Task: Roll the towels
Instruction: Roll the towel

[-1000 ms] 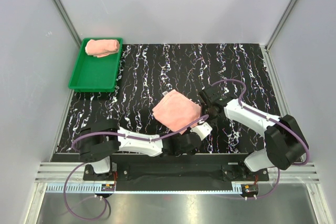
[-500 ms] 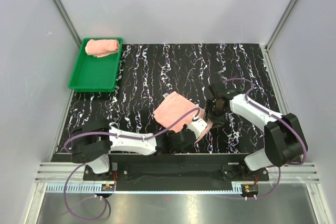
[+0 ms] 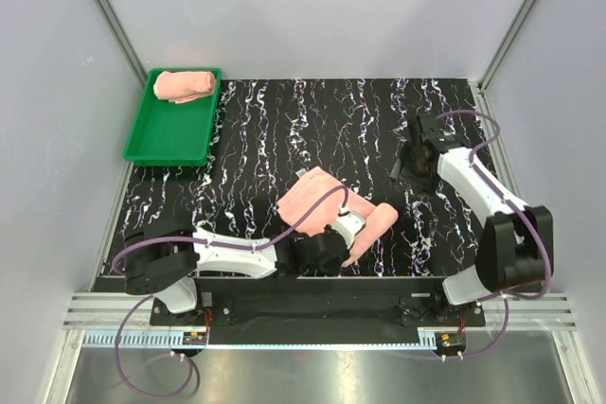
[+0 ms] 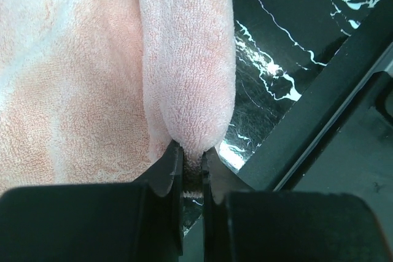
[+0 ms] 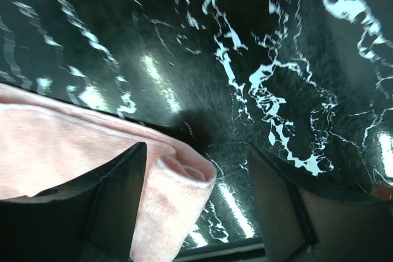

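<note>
We see open table [image 3: 284, 120] across the far middle, from tray [image 3: 170, 134] at far left to right gripper [image 5: 196, 151] at far right, jaws apart. Near centre is blocked: left arm [image 3: 237, 257] lies across, left gripper [image 4: 194, 165] clamped on towel [image 3: 312, 198].

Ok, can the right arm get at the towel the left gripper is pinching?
Likely yes. The right gripper is open, off to the towel's right, with only bare tabletop between them; the left gripper holds just the near end.
</note>
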### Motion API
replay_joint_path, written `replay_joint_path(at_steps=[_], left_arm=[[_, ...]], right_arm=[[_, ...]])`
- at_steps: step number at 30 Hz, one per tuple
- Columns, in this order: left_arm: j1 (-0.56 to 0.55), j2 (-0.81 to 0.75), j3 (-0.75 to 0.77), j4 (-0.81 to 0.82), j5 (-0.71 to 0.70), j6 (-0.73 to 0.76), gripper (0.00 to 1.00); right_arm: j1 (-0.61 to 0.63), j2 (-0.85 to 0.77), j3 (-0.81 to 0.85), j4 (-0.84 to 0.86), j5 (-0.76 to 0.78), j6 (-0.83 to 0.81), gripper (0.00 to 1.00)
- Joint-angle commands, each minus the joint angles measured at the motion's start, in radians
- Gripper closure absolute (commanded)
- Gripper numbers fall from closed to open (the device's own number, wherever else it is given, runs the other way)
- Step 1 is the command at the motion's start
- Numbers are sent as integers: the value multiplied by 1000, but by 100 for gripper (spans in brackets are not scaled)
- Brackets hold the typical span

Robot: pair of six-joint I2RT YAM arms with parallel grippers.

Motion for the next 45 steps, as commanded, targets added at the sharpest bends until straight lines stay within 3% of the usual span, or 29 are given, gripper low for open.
replay_joint_path(at_steps=[1, 7, 11, 14, 20, 25, 30, 37, 45], left_arm=[[38, -39, -48, 46, 103, -97, 100], [157, -102, -136, 178, 313, -195, 100], [301, -128, -208, 325, 523, -315, 100], [356, -118, -233, 369, 594, -372, 100], [472, -23, -288, 558, 781, -561, 100], [499, 45, -293, 613, 824, -650, 100], [513, 39, -282, 512, 793, -677, 100], [538, 47, -299, 485, 789, -723, 100], [556, 97, -320, 602, 830, -800, 100]], right_arm=[[4, -153, 50, -19, 101, 32, 26], [3, -397, -60, 73, -21, 39, 25], [3, -511, -209, 176, -268, 62, 24], [12, -562, -319, 256, -382, 104, 24], [102, -632, -519, 412, -411, 211, 22], [204, -591, -629, 579, -384, 298, 20], [276, -504, -660, 713, -352, 331, 16], [291, -387, -662, 803, -321, 342, 15], [296, -281, -706, 944, -310, 361, 16]])
